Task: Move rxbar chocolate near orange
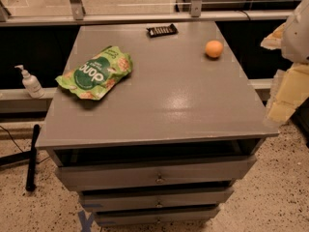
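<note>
The rxbar chocolate (161, 30) is a small black bar lying flat near the far edge of the grey cabinet top (169, 100). The orange (214, 49) sits to its right and a little nearer, close to the cabinet's right edge, about a bar's length or more away from the bar. My gripper (286, 93) shows as a pale white and yellowish shape at the right border of the view, beyond the cabinet's right edge and raised above it. It is well to the right of the orange and touches nothing on the top.
A large green chip bag (95, 73) lies on the left part of the cabinet top. Partly open drawers (157, 178) face me below. A pump bottle (30, 82) stands on a ledge at left. A black pole (31, 158) lies on the floor.
</note>
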Controlling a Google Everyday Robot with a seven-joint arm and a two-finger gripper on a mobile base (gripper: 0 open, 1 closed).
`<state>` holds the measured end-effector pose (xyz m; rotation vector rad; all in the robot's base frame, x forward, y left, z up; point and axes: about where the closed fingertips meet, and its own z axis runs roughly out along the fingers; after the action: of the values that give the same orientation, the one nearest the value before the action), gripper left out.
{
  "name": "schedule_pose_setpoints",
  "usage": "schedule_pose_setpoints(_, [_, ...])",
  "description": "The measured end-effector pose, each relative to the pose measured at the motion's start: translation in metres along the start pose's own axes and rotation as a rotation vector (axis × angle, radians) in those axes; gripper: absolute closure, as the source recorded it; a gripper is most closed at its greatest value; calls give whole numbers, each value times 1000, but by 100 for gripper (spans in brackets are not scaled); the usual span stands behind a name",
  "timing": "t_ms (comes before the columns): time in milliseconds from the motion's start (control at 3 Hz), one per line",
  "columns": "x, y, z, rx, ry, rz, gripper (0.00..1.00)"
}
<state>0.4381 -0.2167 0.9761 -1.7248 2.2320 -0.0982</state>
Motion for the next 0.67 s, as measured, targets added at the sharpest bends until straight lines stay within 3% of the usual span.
schedule_pose_setpoints(333, [-1,-1,0,2,-1,0,0])
schedule_pose_setpoints(667, [-22,-28,19,28,-65,-28,0])
